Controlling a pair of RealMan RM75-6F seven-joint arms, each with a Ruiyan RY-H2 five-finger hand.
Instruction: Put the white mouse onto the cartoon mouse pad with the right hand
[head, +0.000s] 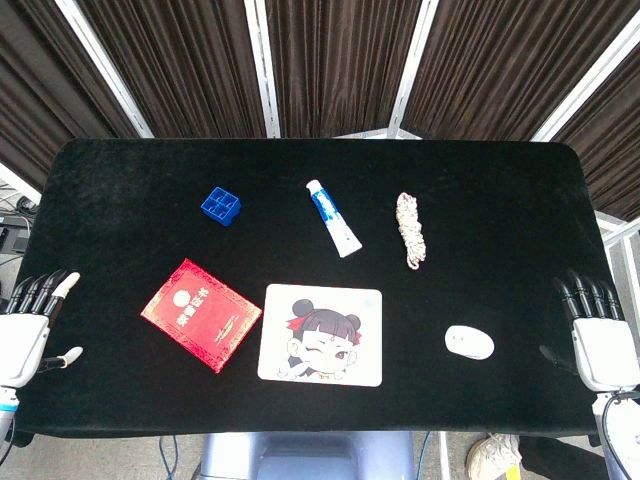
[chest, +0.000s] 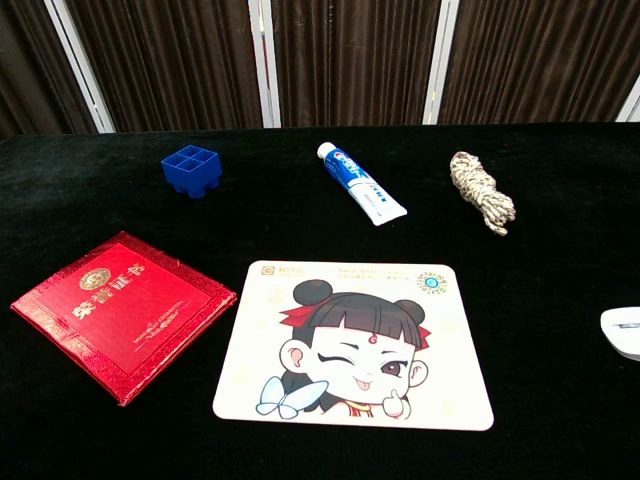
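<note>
The white mouse (head: 469, 342) lies on the black table to the right of the cartoon mouse pad (head: 322, 334); in the chest view only its left end (chest: 622, 331) shows at the right border, beside the pad (chest: 355, 343). My right hand (head: 596, 333) is raised above the table's right edge, fingers extended and apart, holding nothing, a short way right of the mouse. At the left edge my left hand (head: 30, 327) is likewise open and empty. Neither hand appears in the chest view.
A red booklet (head: 201, 313) lies left of the pad. Further back are a blue block (head: 220, 206), a toothpaste tube (head: 333, 217) and a coiled rope (head: 411, 229). Dark curtains hang behind the table.
</note>
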